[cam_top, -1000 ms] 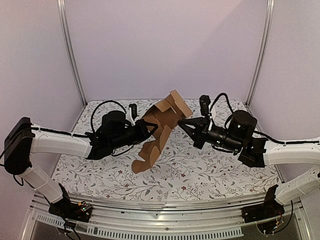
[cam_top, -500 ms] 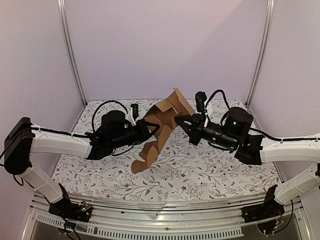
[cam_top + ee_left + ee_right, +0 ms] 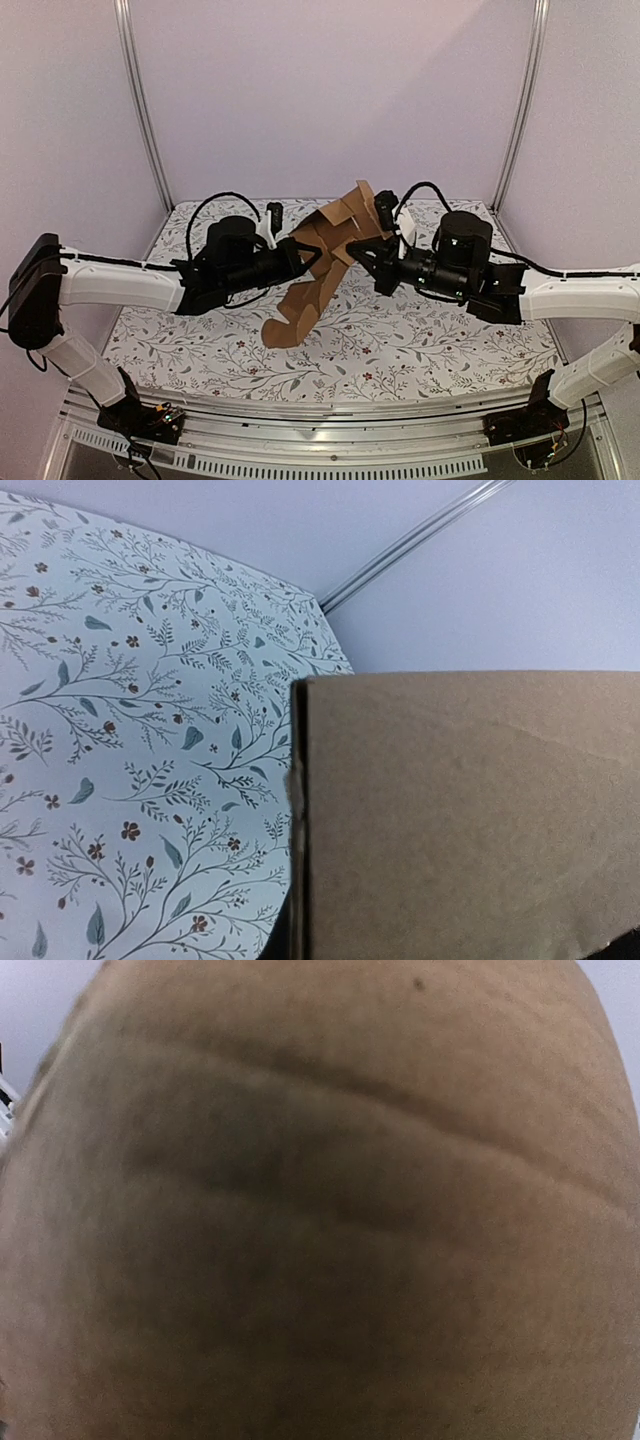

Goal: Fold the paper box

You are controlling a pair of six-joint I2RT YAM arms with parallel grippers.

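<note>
The paper box (image 3: 318,288) is a brown die-cut cardboard piece held up slanting over the middle of the table, its low corner near the cloth. My left gripper (image 3: 304,257) is shut on its left edge; the fingers are hidden in the left wrist view, where a flat panel of the paper box (image 3: 470,820) fills the right half. My right gripper (image 3: 358,250) is shut, its tip pressed against the upper flaps from the right. Blurred cardboard of the paper box (image 3: 320,1210) covers the whole right wrist view and hides the fingers.
A floral tablecloth (image 3: 430,335) covers the table. White walls stand close on three sides, with metal posts at the back left (image 3: 140,110) and back right (image 3: 522,110). A metal rail (image 3: 320,425) runs along the near edge.
My right gripper has moved left into the box's upper flaps, which have shifted to the right. The left arm has shifted slightly and keeps its hold.
</note>
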